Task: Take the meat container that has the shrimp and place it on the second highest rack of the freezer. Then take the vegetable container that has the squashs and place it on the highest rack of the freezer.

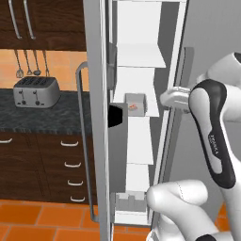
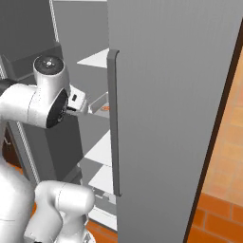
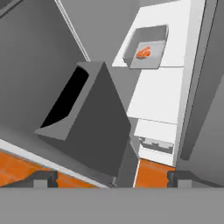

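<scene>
The shrimp container point(image 1: 135, 104) sits on a white freezer shelf point(image 1: 149, 109), third level from the top as far as the left base view shows. In the hand view it lies ahead of the gripper point(image 3: 111, 178), well apart, with nothing between the spread fingertips point(image 3: 43, 178). 1 container with orange shrimp point(image 3: 143, 52) inside is visible. 1 second grey container point(image 1: 130, 202) rests on the lowest shelf; its contents cannot be told. 1 toaster point(image 1: 36, 91) stands on the dark counter point(image 1: 52, 117).
</scene>
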